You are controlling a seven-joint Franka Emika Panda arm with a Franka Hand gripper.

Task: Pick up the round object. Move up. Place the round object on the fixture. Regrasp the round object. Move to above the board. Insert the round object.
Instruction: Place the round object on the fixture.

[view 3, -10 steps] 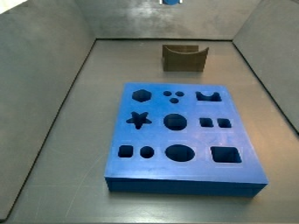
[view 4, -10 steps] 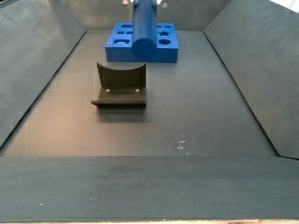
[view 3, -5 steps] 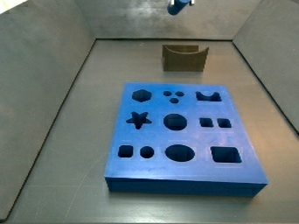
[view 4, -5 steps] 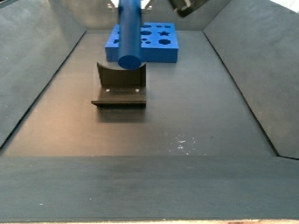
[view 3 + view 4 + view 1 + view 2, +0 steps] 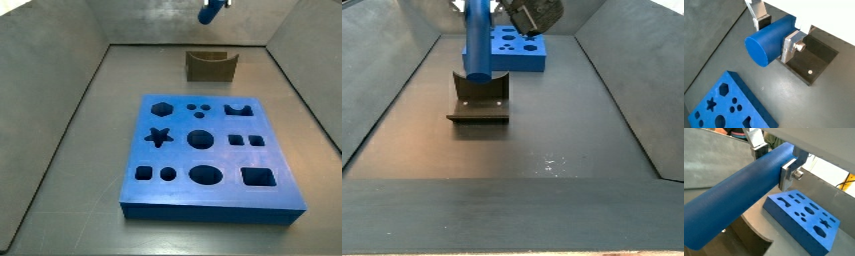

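The round object (image 5: 769, 41) is a long smooth blue cylinder, and my gripper (image 5: 776, 34) is shut on it, one silver finger (image 5: 789, 46) on each side. In a side view the round object (image 5: 478, 40) hangs slanted over the notched olive-brown fixture (image 5: 480, 98), its lower end just above the notch, with the gripper (image 5: 529, 15) at the top. From the opposite side view only a bit of the round object (image 5: 210, 12) shows, high above the fixture (image 5: 210, 66). The blue board (image 5: 207, 150) with many shaped holes lies flat on the floor.
Grey sloping walls (image 5: 60, 90) enclose the dark floor (image 5: 543, 150) on both sides. The board (image 5: 509, 50) sits beyond the fixture, a short gap between them. In the wrist views the fixture (image 5: 817, 57) and the board (image 5: 804, 215) lie below the held cylinder.
The gripper has moved sideways with the round object. The cylinder's lower end has dropped and shifted until it sits just over the fixture's notch.
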